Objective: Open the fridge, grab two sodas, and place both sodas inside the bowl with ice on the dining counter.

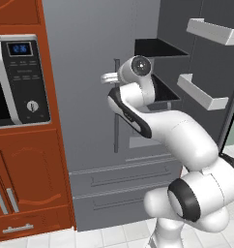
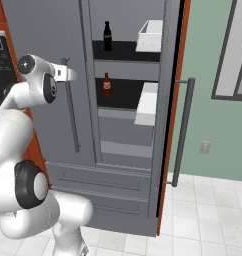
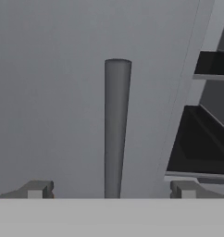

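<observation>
Kitchen corner with green wall and white tiled floor. Fingertips (image 3: 36, 189) spread wide and released, gripper (image 3: 111, 190) facing the closed left door's vertical bar handle (image 3: 116, 129), bar centred between them, contact impossible to tell. Beyond, grey fridge (image 2: 48, 45) with right door swung open, two dark sodas on black shelves, one upper (image 2: 107, 36), one lower (image 2: 107, 85), white door bins (image 2: 148, 36) alongside; microwave (image 1: 15, 80) in red-brown cabinet (image 1: 32, 179) left.
</observation>
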Available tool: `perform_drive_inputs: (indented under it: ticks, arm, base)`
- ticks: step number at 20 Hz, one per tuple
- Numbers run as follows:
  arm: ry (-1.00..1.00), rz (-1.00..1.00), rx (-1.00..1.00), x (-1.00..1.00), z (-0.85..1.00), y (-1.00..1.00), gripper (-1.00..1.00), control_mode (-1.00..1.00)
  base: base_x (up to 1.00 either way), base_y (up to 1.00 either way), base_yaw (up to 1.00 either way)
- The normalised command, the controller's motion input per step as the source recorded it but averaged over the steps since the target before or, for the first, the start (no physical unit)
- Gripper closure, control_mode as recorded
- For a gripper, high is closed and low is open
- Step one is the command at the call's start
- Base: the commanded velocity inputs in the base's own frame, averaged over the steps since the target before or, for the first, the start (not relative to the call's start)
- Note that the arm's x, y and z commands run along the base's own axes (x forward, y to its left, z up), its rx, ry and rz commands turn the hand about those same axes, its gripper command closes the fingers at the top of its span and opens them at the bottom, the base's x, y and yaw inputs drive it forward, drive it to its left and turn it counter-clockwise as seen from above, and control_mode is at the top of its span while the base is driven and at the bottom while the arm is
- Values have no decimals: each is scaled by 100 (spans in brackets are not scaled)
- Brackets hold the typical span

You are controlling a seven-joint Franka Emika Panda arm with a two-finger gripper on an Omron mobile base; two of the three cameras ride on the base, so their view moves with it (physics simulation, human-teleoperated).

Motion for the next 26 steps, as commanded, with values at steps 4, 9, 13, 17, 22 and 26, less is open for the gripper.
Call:
perform_drive_inputs:
  ticks: [4, 9, 13, 17, 22, 26]
  arm:
    - [0, 0, 0, 29, -6, 1, -100, -100]
    - [0, 0, 0, 32, -14, 0, -100, -100]
    - [-1, 0, 0, 30, -17, 0, -100, -100]
    - [0, 0, 0, 26, -15, 0, -100, -100]
    - [0, 0, 0, 28, -16, 0, -100, -100]
    - [-1, 0, 0, 32, -19, 2, -100, -100]
  base:
    - [0, 0, 0]
    - [0, 0, 0]
    - [0, 0, 0]
    - [0, 0, 0]
    - [0, 0, 0]
    - [0, 0, 0]
